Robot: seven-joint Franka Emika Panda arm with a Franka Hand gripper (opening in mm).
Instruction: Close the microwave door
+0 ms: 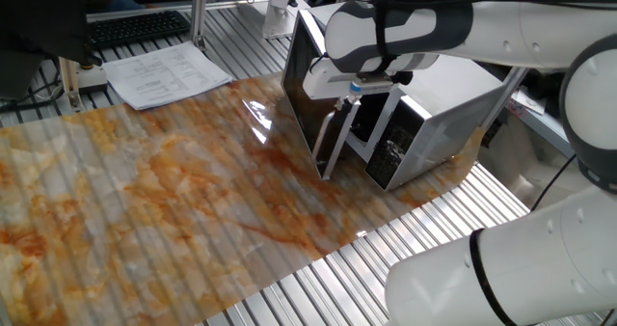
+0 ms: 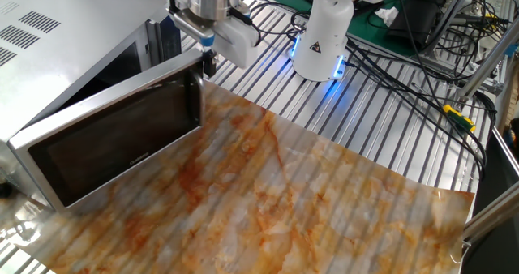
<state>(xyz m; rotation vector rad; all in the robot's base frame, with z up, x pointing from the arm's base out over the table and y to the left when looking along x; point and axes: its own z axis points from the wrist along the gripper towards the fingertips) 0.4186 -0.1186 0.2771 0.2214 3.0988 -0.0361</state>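
Half-open: the microwave door (image 2: 113, 144) fills the left of the frame. Your gripper (image 2: 208, 63), fingers seemingly together, sits at the door's free right edge; push left toward the microwave (image 2: 73, 39).

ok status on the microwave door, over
Gripper at the door's free edge, jaw state unclear. Microwave door ajar, partway to the microwave. Nothing visible blocking the swing.

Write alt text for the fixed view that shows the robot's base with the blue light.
A white microwave with its door partly open stands on an orange-marbled mat; the robot's gripper is at the door's free top corner.
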